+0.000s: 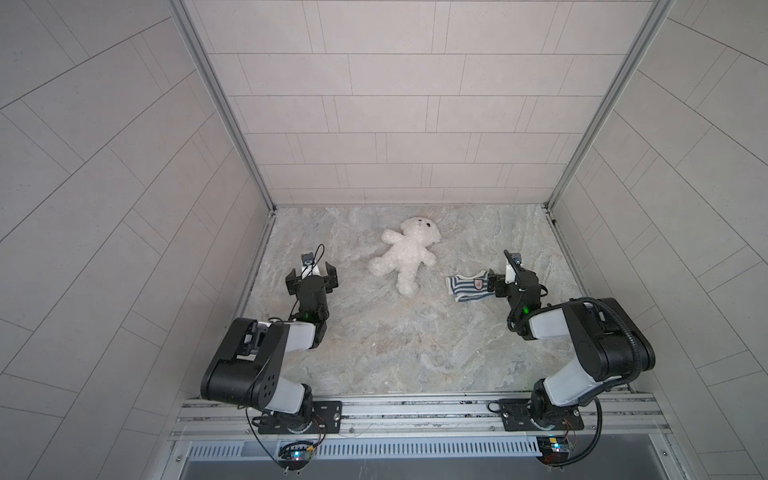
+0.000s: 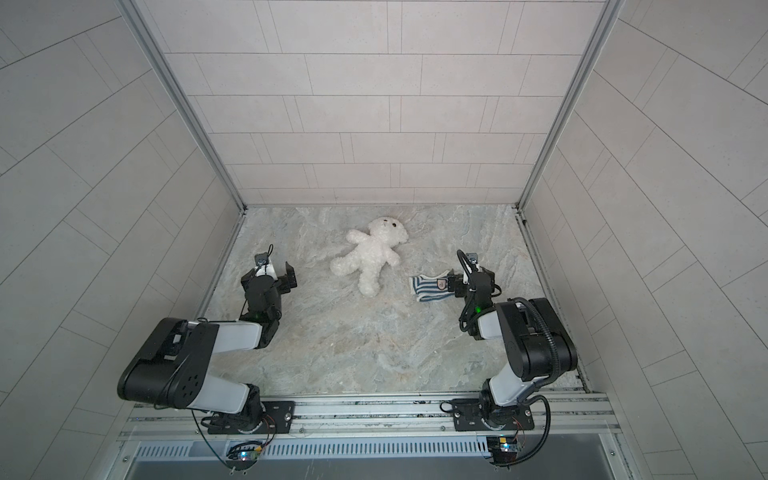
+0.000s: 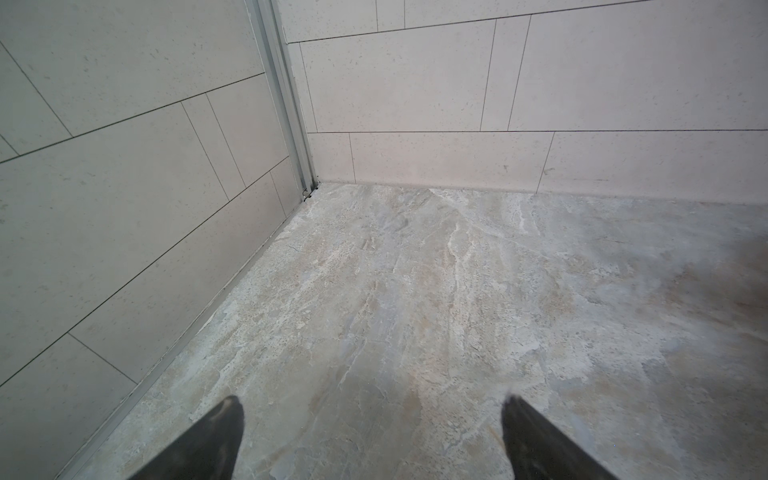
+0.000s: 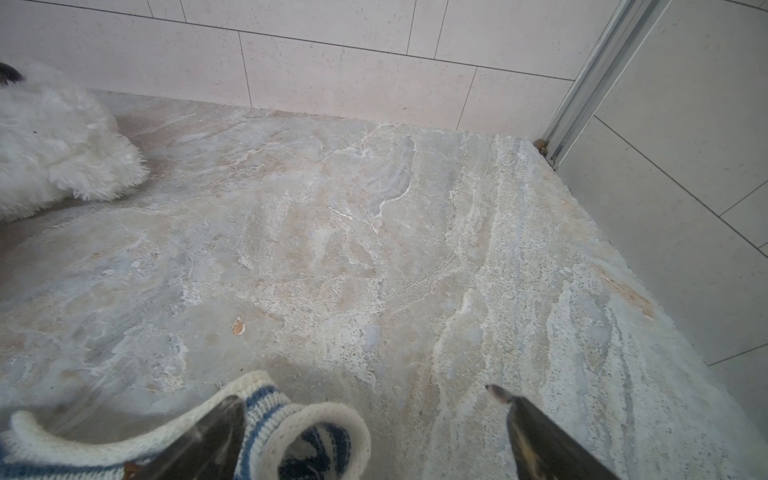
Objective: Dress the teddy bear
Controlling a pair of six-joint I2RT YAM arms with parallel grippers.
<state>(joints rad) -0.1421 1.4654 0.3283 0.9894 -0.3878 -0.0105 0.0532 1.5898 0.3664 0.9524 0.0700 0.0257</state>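
The fluffy white teddy bear lies flat on its back, limbs spread, toward the back middle of the marbled floor; its fur edge shows in the right wrist view. A small blue-and-white striped shirt lies to its right, apart from it. My right gripper is open at the shirt's right end. One of its fingers is over the knit edge, and a cream-rimmed opening lies between the jaws. My left gripper is open and empty, left of the bear.
Tiled walls close in the floor on the left, back and right, with aluminium corner posts. A metal rail carrying both arm bases runs along the front. The left gripper is close to the left wall.
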